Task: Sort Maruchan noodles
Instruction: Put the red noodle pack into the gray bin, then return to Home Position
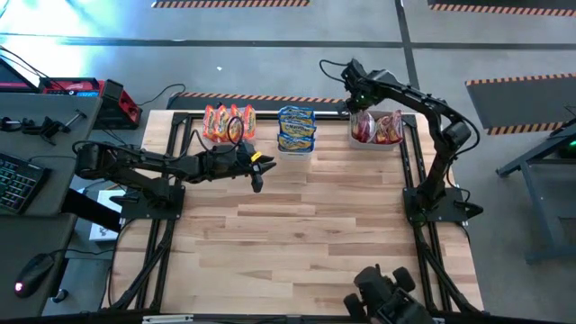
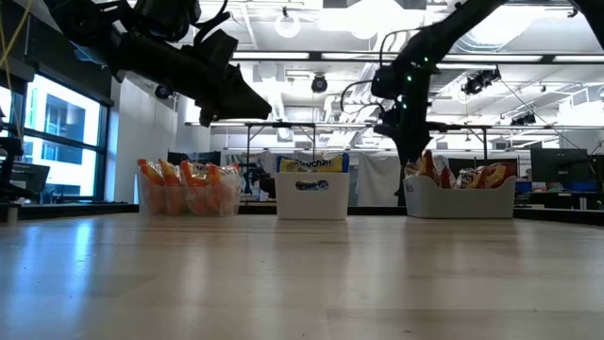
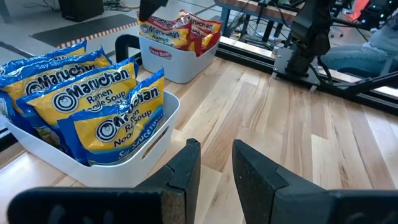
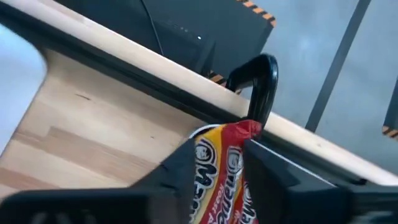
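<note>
Right gripper sits over the right-hand bin at the upper right of the counter in the high view; in the right wrist view a red-and-white noodle packet stands between its jaws, which are narrowly parted and flank the packet on both sides, opening to let it go. Right arm reaches from its base at the right edge of the counter up and across toward the far rail, elbow bent. Left gripper hovers above bare wood left of centre in the high view, just below the middle bin; its jaws are slightly spread with a thin gap and nothing between them. Left arm lies stretched almost level from the left edge. Blue-and-yellow packets stand upright in the middle bin; orange packets fill the left bin; more red packets rest in the right-hand bin. All three bins line the top edge of the counter.
</note>
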Tool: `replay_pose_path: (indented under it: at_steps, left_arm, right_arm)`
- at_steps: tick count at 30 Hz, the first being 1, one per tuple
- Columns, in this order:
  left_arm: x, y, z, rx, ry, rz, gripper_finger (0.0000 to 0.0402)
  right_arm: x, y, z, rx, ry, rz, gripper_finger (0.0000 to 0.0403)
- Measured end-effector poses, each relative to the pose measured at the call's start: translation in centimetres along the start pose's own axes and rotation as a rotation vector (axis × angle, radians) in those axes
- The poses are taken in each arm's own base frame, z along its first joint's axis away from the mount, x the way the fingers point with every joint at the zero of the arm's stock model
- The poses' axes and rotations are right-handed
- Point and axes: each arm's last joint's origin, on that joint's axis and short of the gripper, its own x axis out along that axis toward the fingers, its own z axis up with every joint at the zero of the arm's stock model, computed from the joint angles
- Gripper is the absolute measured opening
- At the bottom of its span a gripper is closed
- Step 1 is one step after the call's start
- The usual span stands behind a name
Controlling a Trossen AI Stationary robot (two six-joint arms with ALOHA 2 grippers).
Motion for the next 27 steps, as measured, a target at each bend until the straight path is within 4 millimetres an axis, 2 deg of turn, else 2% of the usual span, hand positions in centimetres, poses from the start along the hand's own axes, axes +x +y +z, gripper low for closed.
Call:
replay_pose_path:
  at_steps: [4,7,9,12,15,16,22,27]
  left_arm:
    - [0.0,0.0,0.0,0.025,0.003,-0.016,0.0079]
    - [0.0,-0.2,0.0,0.041,0.01,-0.053,0.0073]
    - [0.0,-0.1,0.0,0.045,0.011,-0.063,0.0062]
    - [-0.2,0.2,-0.7,0.069,-0.018,-0.083,0.0039]
    - [-0.6,1.1,-1.3,0.057,-0.081,-0.15,0.0013]
    - [-0.8,1.4,-1.4,0.051,-0.105,-0.183,0.0007]
    - [-1.7,2.8,-1.6,0.031,-0.14,-0.318,0.0002]
    - [-3.0,2.8,-1.4,0.096,-0.138,-0.344,0.0001]
  right_arm:
    - [-1.6,0.4,0.7,-0.066,-0.018,0.01,0.0157]
    - [-3.2,1.1,0.6,-0.125,-0.051,0.021,0.0176]
    - [-4.2,1.6,0.1,-0.173,-0.104,0.002,0.0163]
    - [-5.3,2.4,-1.6,-0.21,-0.21,0.02,0.0106]
    - [-5.3,2.9,-4.4,-0.227,-0.353,0.086,0.0027]
    - [-5.2,3.1,-5.4,-0.24,-0.409,0.124,0.0014]
    - [-4.5,4.7,-12.3,-0.319,-0.773,0.377,0.0027]
    - [-3.7,5.5,-18.3,-0.386,-1.0,0.516,0.001]
